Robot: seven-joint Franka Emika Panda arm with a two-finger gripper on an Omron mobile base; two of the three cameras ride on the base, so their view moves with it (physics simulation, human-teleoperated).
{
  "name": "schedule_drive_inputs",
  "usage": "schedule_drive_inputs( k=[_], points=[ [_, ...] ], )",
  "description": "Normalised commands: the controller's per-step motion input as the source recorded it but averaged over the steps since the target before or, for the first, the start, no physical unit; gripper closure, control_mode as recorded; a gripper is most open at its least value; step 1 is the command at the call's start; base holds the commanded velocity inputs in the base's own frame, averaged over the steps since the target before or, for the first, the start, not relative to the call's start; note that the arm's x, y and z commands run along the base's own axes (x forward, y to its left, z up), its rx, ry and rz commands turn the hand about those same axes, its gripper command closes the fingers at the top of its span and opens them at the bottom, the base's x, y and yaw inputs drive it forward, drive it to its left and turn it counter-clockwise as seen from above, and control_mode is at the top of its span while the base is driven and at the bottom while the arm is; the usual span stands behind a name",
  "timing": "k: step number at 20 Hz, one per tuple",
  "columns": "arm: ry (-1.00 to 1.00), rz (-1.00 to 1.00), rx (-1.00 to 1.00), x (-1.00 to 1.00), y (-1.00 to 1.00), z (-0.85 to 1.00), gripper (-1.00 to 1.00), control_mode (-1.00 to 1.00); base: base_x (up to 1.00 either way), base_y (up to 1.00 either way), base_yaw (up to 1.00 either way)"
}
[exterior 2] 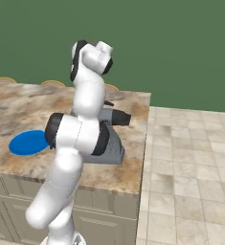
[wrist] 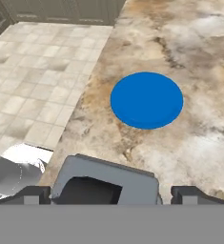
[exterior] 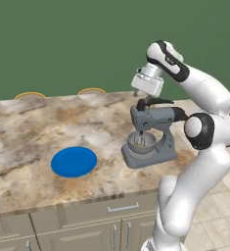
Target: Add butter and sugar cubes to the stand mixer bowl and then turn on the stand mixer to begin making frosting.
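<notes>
Gripper (wrist: 106, 193) spread wide, empty, above grey stand mixer (exterior: 150, 135) near counter's right edge; best lowering squarely onto black curved lever (exterior: 153, 102).

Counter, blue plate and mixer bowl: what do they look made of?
Counter: polished stone, probably granite, going by its mottled brown and grey veining.
Blue plate: plain matte, plastic or glazed ceramic; the flat colour leaves it open.
Mixer bowl: grey metal, smooth-walled.

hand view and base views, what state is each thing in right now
grey stand mixer: upright on the counter, head down, whisk in the bowl
round grey metal bowl: seated on the mixer base
round blue plate: flat, nothing on it
gripper: open above the mixer head
</notes>
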Motion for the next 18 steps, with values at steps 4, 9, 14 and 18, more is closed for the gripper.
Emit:
schedule_drive_inputs(
  k=[4, 9, 14, 18],
  points=[
    [-0.04, -0.06, 0.00, 0.00, -0.03, 0.74, -1.00, -1.00, 0.00, 0.00, 0.00],
    [-0.02, -0.06, 0.00, -0.03, -0.08, 0.66, -1.00, -1.00, 0.00, 0.00, 0.00],
    [-0.03, -0.11, 0.00, -0.41, -0.39, 0.36, -1.00, -1.00, 0.00, 0.00, 0.00],
    [-0.10, -0.15, 0.00, -0.71, -0.44, 0.00, -1.00, -1.00, 0.00, 0.00, 0.00]
  ],
)
